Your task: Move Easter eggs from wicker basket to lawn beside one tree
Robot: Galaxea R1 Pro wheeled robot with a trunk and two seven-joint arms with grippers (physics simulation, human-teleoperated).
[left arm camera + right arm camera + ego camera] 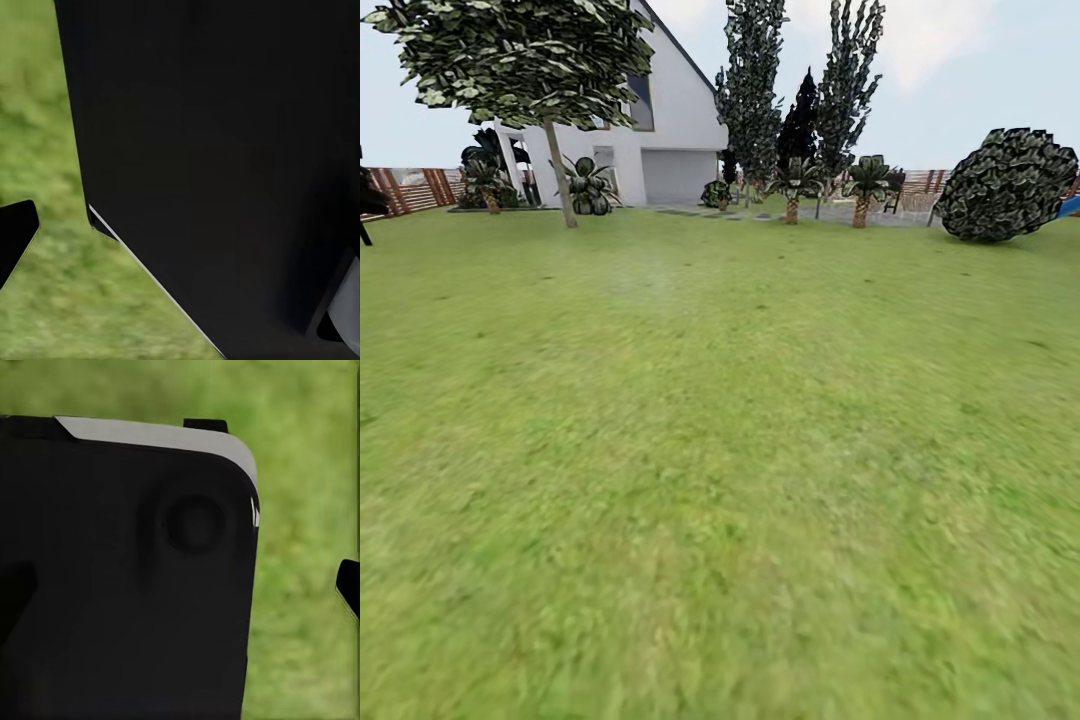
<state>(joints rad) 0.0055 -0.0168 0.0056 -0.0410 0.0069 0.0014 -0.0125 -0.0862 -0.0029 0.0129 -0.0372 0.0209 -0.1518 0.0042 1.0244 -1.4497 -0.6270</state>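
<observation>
Head view: wide lawn (720, 450) stretches ahead; pale-trunked tree (560, 170) far left before a white house (670, 130), round bush (1008, 185) far right. Both wrist views: dark robot body against grass, pincer tips barely visible; spread or pressed together, cannot tell.

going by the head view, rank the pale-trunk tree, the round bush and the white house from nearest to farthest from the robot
1. Round bush, far right, and the tree, left: too close to call.
2. White house, behind the tree, clearly farthest.
</observation>
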